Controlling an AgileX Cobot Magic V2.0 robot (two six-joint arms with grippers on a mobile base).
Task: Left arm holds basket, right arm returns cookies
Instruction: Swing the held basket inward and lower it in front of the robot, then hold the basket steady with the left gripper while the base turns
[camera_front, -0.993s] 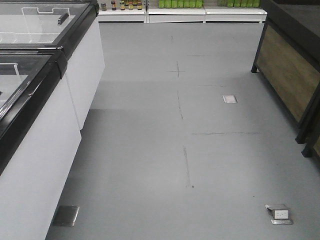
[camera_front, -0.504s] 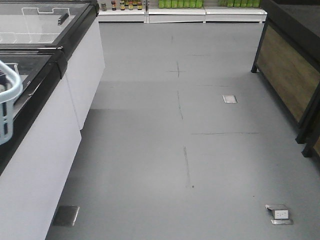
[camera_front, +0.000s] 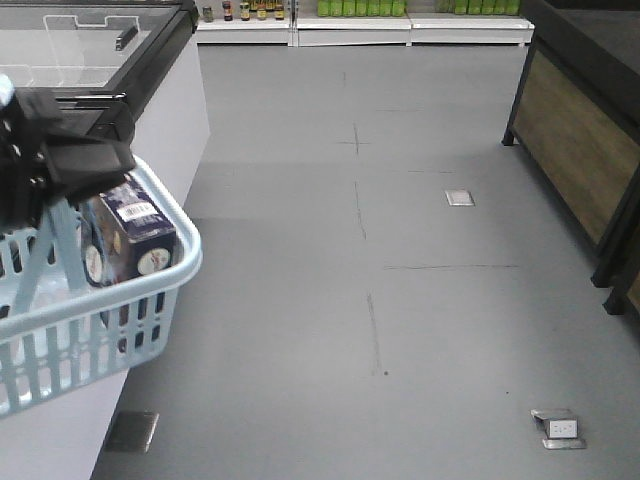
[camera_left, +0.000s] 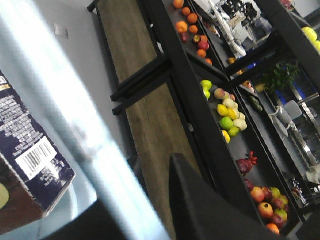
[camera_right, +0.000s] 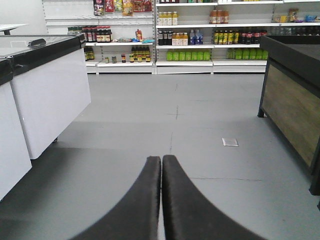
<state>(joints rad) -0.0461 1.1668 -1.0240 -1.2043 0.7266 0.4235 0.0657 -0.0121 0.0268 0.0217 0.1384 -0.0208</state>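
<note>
Exterior front-facing view, lower left: a light blue slotted plastic basket (camera_front: 90, 345) is held aloft by its hoop handle (camera_front: 45, 248), on which the black left claw (camera_front: 60, 180) is clenched; a dark navy cardboard cookie box (camera_front: 130, 240) is stood inside, against the rim nearest frame centre; the black right claw (camera_right: 161, 161) is pressed closed, empty.

You're in a supermarket: glass-lidded chest freezers (camera_front: 175, 110) line the left, shelves (camera_right: 200, 47) of bottles and jars fill the far wall, dark wood-panelled stands (camera_front: 575, 135) on the right carry heaps of fruit (camera_left: 227, 117), and a plastic shopping basket (camera_front: 100, 330) shows near left.
</note>
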